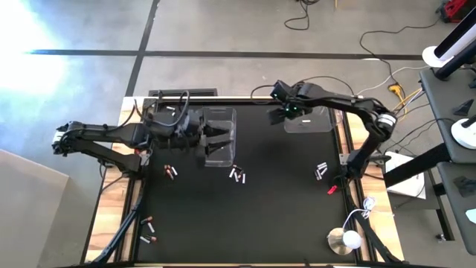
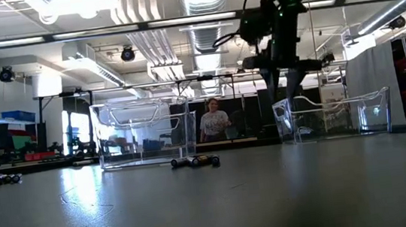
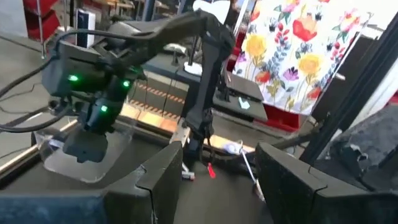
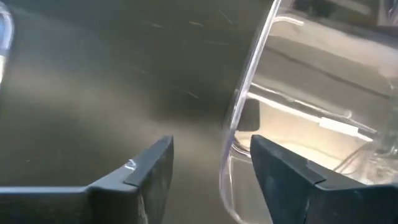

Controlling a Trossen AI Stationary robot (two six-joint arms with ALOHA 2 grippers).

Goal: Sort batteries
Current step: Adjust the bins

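Note:
Two clear plastic bins stand at the table's far side, the left bin (image 1: pixel 220 138) and the right bin (image 1: pixel 309 119). My right gripper (image 4: pixel 211 168) hangs open, pointing steeply down, above the right bin's left wall (image 4: pixel 245 106); in the low view my right gripper's fingertips reach down to the right bin's rim (image 2: pixel 330 98). A pale cell (image 4: pixel 339 126) lies inside that bin. My left gripper (image 3: pixel 214 171) stands open and level over the left bin, with nothing between its fingers. Loose batteries lie in small groups on the mat (image 1: pixel 238 175), (image 1: pixel 171 171), (image 1: pixel 321 171), (image 1: pixel 147 229).
A small red clip (image 1: pixel 332 190) lies near the table's right edge. Cables and a white round object (image 1: pixel 346 240) sit at the near right corner. A person (image 2: pixel 214 121) stands in the room behind the table. The mat's near half (image 1: pixel 245 223) holds only a few batteries.

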